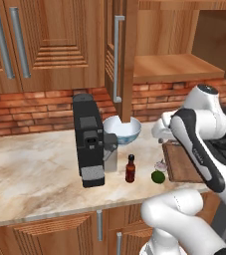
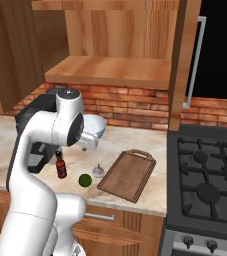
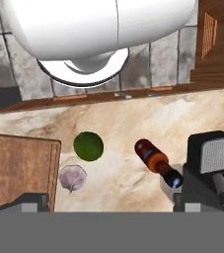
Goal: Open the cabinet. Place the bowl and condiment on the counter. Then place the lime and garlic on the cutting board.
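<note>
Cabinet [image 2: 185,65] open, bowl [image 1: 122,129] and bottle [image 1: 130,168] on counter [image 1: 35,164] — lime [image 3: 88,146] and garlic [image 3: 72,178] lie beside the board [image 2: 127,175], gripper [image 3: 108,205] spread empty

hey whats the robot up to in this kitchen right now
The cabinet is open, and the bowl and condiment already stand on the counter. The lime and garlic lie on the counter beside the cutting board, not yet on it. The arm hangs above them with jaws open, holding nothing.
</note>
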